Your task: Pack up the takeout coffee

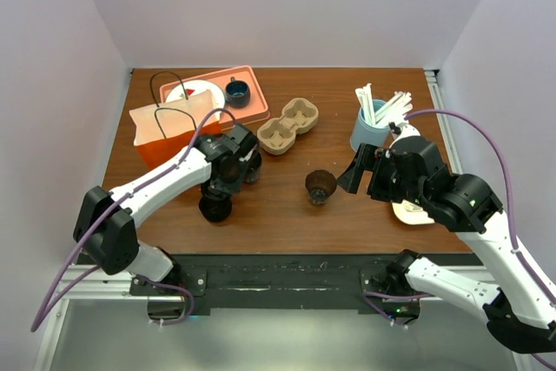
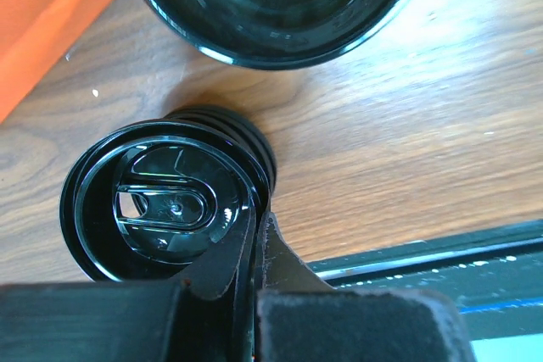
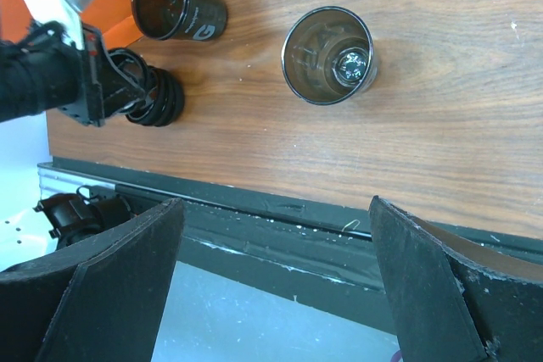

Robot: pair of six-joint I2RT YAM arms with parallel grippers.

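No lidded coffee cup shows. A stack of black sip lids [image 2: 161, 205] stands near the table's front edge, also in the top view [image 1: 215, 208] and the right wrist view [image 3: 157, 97]. My left gripper [image 2: 254, 239] is shut on the rim of the top lid, seen from above in the top view [image 1: 219, 190]. A dark lidless cup [image 3: 178, 10] stands just behind the stack [image 1: 253, 168]. A second lidless brown cup [image 1: 320, 186] stands mid-table [image 3: 329, 55]. My right gripper [image 1: 354, 173] is open and empty to that cup's right, its jaws wide high over the table.
An orange paper bag [image 1: 169, 132] stands at the left. Behind it is an orange tray [image 1: 252, 76] with a white plate and a small dark cup. A cardboard cup carrier [image 1: 288, 126] lies mid-back. A blue cup of white stirrers [image 1: 373, 123] stands at the right.
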